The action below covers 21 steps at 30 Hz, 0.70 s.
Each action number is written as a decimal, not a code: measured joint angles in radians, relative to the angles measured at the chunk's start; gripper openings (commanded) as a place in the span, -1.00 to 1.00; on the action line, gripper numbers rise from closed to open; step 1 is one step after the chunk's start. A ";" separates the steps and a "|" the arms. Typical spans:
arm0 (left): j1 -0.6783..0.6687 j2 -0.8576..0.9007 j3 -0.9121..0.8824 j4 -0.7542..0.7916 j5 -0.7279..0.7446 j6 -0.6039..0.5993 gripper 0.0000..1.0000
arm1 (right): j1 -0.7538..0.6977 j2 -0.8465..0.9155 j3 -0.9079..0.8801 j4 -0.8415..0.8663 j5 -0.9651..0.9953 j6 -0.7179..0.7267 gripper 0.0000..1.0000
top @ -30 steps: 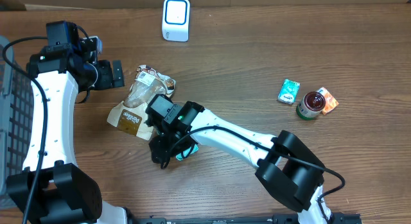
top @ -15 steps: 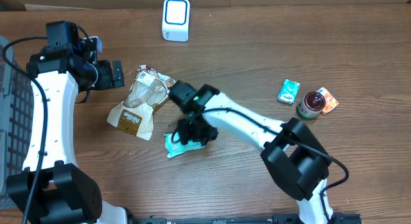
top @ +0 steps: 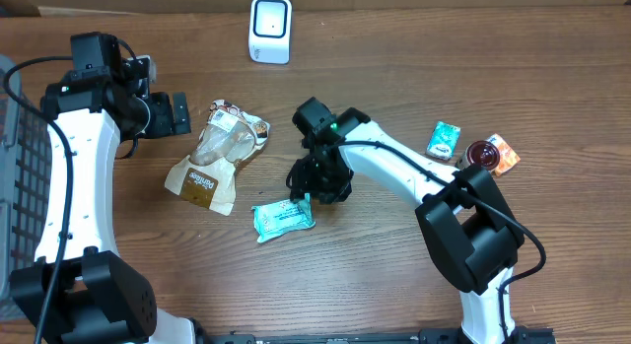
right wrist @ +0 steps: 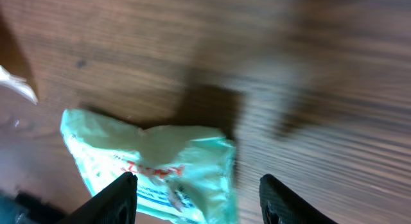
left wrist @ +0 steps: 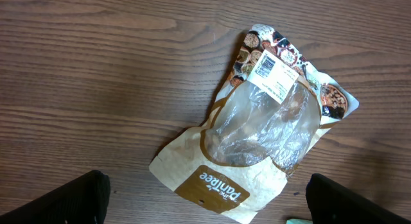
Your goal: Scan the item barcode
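Now the green packet point(top: 283, 218) lies flat on the table point(top: 394, 285), just right of the brown bag's point(top: 212, 157) lower corner, with a narrow gap between them. Bare wood opens below it and to its right. Red print on the packet is too blurred to read. The bag carries a white barcode label point(left wrist: 273, 73) and white lettering I cannot make out surely. The right gripper point(top: 311, 189) hangs over the packet's upper right edge, jaws half apart and empty; a second ago it covered the packet. The left gripper point(top: 179, 114), spread wide and empty, hovers off the bag's upper left, unmoved.
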 measured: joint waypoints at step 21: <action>0.000 0.000 0.000 0.000 0.000 0.000 0.99 | -0.008 -0.004 -0.164 0.212 -0.206 0.097 -0.92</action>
